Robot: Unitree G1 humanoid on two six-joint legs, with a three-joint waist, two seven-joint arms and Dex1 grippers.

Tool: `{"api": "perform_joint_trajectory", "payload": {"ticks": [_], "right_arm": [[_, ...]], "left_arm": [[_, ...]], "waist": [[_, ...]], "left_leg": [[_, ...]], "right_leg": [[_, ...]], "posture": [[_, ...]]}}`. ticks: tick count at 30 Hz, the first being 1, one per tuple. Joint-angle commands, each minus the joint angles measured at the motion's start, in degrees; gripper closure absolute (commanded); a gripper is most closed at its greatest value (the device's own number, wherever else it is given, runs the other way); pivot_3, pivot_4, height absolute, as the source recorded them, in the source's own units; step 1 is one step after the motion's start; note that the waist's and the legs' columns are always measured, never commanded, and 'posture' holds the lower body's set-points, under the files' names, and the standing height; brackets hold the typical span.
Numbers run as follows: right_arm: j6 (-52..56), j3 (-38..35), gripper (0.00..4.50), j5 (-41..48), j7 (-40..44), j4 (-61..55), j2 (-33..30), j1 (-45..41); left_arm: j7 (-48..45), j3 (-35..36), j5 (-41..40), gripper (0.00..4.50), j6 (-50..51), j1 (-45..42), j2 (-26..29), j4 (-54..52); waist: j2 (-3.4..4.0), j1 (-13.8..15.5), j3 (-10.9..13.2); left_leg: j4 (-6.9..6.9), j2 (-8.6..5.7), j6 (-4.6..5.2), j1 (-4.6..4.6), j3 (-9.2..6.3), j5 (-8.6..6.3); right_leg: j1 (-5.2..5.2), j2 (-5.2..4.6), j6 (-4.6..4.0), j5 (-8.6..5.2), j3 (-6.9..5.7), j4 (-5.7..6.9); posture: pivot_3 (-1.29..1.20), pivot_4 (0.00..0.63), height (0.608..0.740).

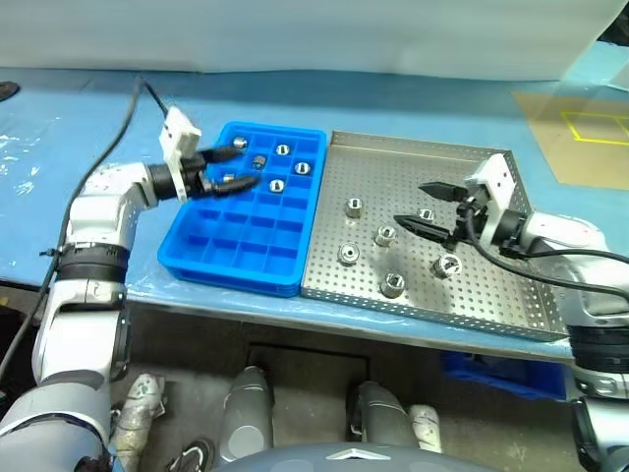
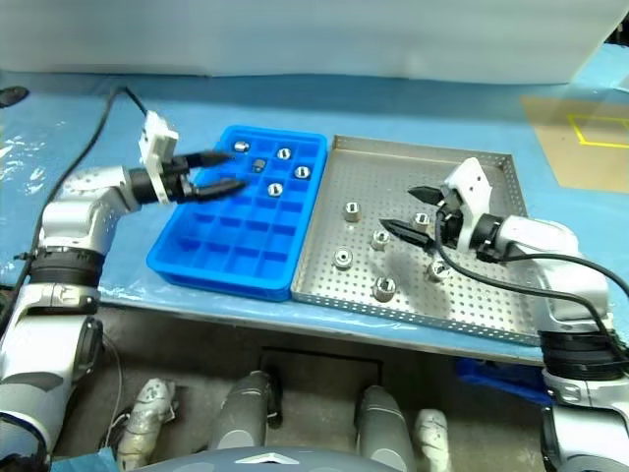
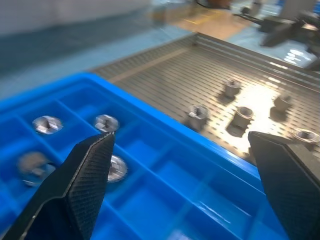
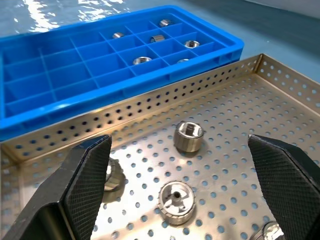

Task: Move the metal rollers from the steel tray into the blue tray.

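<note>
I see the steel tray (image 1: pixel 472 285) lying on the table (image 1: pixel 59 128), its long side touching the blue tray (image 1: pixel 211 258), which sits on my robot's left. Six metal rollers (image 1: pixel 353 206) rest on the steel tray's perforated floor. Most stand upright with the hollow centre facing up, well apart from one another; one near the right gripper seems tipped, though I cannot tell for sure.

The blue tray holds six rollers in compartments at its far end, one per compartment. Five stand with the bore up; one, in the second far row, looks to lie on its side. The compartments nearer my robot hold nothing.

The left gripper (image 1: pixel 234 165) hovers over the blue tray's far end, pointing roughly level toward the steel tray. Its fingers (image 3: pixel 85 175) are spread wide with nothing between them.

The right gripper (image 1: pixel 426 206) hovers above the middle of the steel tray, pointing toward the blue tray and tilted slightly down. Its fingers (image 4: pixel 82 175) are also spread wide and hold nothing, with rollers on the tray floor beneath them.
</note>
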Motion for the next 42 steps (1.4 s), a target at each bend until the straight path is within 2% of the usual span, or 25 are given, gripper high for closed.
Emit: {"api": "perform_joint_trajectory", "payload": {"ticks": [1,8,20,26,35,42], "right_arm": [[1.14,-2.65,0.03,2.0,-0.84,-3.42,-0.68,0.55],[0.45,-1.86,0.03,0.55,-2.1,-5.62,-1.53,3.44],[-0.01,-3.3,0.03,0.34,-2.18,-4.95,-4.0,4.28],[-2.25,-4.13,0.03,-2.49,-1.14,-0.52,-6.7,10.59],[-4.5,-2.38,0.03,-5.97,-3.46,2.15,-3.97,16.62],[-7.72,-0.19,0.03,-9.21,-3.91,9.23,-1.19,15.32]], "left_arm": [[-0.3,-1.01,-1.21,0.0,2.01,1.54,-0.8,-5.62],[1.18,-1.86,-2.65,0.0,5.54,4.46,-3.18,-12.1],[0.95,-1.23,-3.06,0.0,5.38,2.9,-3.73,-11.04],[1.65,-2.28,-2.77,0.0,5.09,2.77,-5.88,-11.82],[1.38,-2.95,-1.92,0.0,4.22,2.11,-6.7,-10.9],[1.44,-3.25,-2.09,0.0,4.1,2.23,-6.55,-10.97]], "waist": [[-0.01,-0.04,0.0],[0.0,-0.16,0.0],[0.0,-0.28,0.0],[-0.01,-0.14,-0.01],[0.0,-1.12,-0.01],[0.0,-1.55,-0.01]], "left_leg": [[0.0,0.01,-0.02,0.0,-0.01,0.01],[-0.09,-0.05,-0.07,0.03,-0.01,0.04],[-0.11,-0.06,-0.07,0.08,-0.01,0.04],[-0.11,-0.08,-0.03,0.06,0.0,0.02],[-0.11,-0.07,-0.01,0.11,-0.01,0.01],[-0.1,-0.09,0.0,0.12,-0.01,0.0]], "right_leg": [[0.0,0.0,0.0,0.0,-0.01,0.01],[-0.05,0.02,0.0,0.0,0.0,0.0],[-0.06,0.08,0.0,0.0,0.07,-0.02],[0.01,0.04,0.0,0.0,0.06,-0.13],[0.03,0.08,0.01,0.0,0.06,-0.17],[0.06,0.07,0.01,0.0,0.06,-0.17]], "posture": [[-0.1,0.15,0.74],[-0.12,0.15,0.74],[-0.13,0.15,0.74],[-0.15,0.15,0.74],[-0.16,0.15,0.74],[-0.15,0.15,0.74]]}}
